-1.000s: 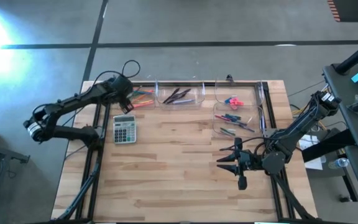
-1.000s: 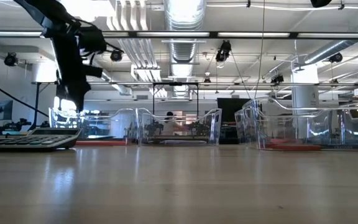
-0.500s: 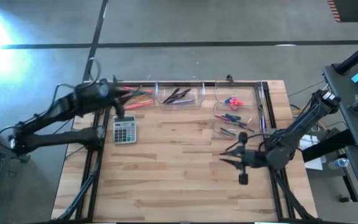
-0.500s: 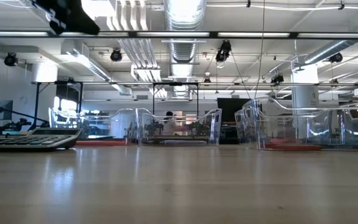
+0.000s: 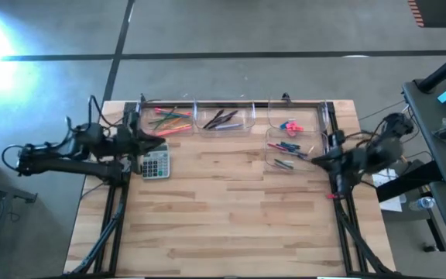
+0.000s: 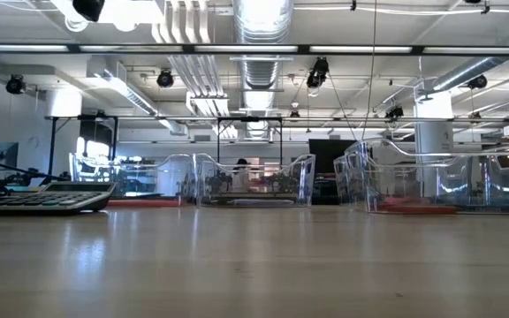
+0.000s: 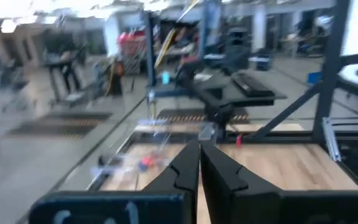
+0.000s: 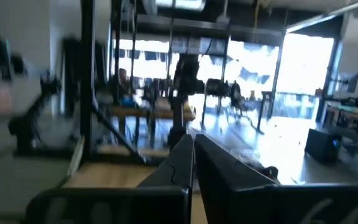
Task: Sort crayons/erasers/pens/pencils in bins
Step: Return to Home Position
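Bright pencils lengthwise in bin, pens slanted

Pale plank-top wooden table: light tan, striped grain.
Shallow plastic bins: clear.
Long thin pencils, 11 o'clock: orange, green, pink.
Slim pens, 12 o'clock: black-grey.
Stubby erasers, 1 o'clock: pink-red.
Flat calculator: grey.

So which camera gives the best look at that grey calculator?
The high view: the calculator is seen from above, with its key face and display showing. The low view shows the calculator only side-on, as a thin wedge at far left. Neither wrist view shows it.
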Robot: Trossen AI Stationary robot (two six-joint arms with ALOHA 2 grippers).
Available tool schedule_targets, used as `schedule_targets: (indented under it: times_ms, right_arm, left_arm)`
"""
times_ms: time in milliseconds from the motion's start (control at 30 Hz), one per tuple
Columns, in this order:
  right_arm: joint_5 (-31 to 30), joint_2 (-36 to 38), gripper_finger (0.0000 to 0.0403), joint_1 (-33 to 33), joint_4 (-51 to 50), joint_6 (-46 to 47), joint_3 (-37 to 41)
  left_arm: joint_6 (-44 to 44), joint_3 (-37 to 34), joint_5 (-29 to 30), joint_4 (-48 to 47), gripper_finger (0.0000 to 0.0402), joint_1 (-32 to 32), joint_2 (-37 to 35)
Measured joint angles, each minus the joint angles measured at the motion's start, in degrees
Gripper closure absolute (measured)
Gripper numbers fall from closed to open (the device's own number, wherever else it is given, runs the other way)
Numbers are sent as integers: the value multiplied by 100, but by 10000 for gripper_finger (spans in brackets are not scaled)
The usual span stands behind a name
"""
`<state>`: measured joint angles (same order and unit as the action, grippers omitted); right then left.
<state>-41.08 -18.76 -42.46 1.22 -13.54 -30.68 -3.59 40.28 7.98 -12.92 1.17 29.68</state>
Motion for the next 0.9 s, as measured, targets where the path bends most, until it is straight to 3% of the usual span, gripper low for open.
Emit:
schedule_targets:
  times_ms: [267,433,500,633,900]
  right_arm:
    - [71,1826,394,2,45,-616,846]
    - [186,1784,394,28,148,-864,1114]
    - [291,1695,394,24,106,-821,1239]
    - [252,1778,394,22,139,-683,1390]
    - [208,1873,394,24,113,-960,1475]
  left_arm:
    - [-324,-1280,-539,2008,401,157,15]
    - [-127,-1861,-1632,3554,402,665,526]
    - [-21,-2020,-1758,3973,402,870,759]
    - [14,-2075,-1756,3944,402,1290,794]
    - [-62,-2304,-2104,3293,402,1717,-423]
